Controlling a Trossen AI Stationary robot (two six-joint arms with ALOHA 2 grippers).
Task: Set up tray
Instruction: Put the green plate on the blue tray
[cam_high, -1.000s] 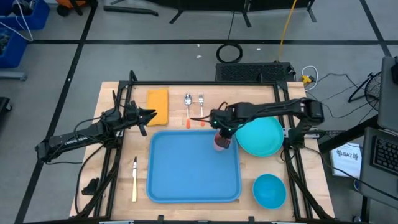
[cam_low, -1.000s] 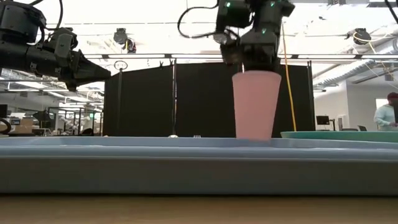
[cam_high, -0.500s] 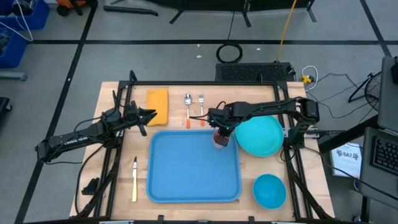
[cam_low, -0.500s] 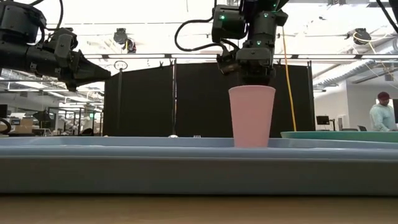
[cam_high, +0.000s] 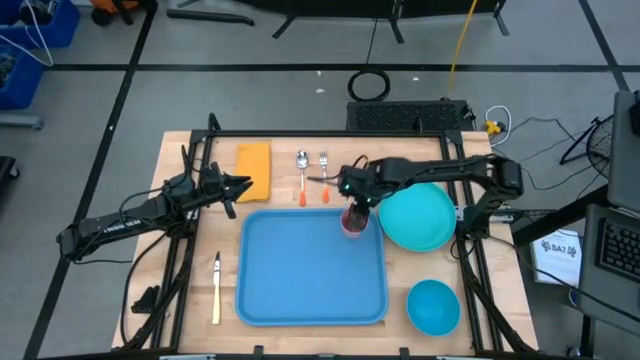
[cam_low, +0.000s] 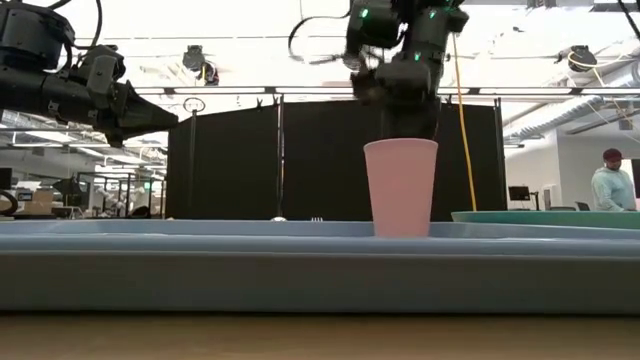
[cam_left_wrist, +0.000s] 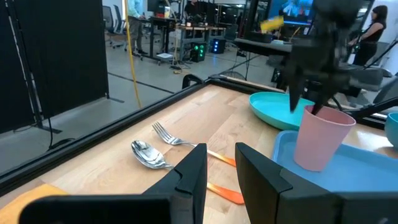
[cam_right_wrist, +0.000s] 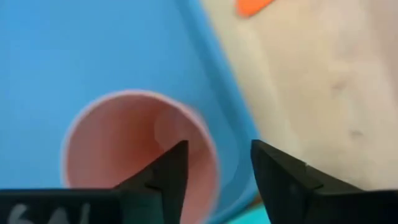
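From above, the light-blue tray (cam_high: 311, 267) lies flat at the centre of the counter (cam_high: 510, 300), a pink cup (cam_high: 354, 220) standing in its far right corner. The right end effector (cam_high: 358, 192) hovers over the cup; the left end effector (cam_high: 243, 183) waits by a yellow cloth (cam_high: 254, 169). At counter level, the cup (cam_low: 400, 187) stands upright, the right end effector just above its rim, apart. The right wrist view shows its fingers (cam_right_wrist: 171, 169) parted and empty over the cup's mouth
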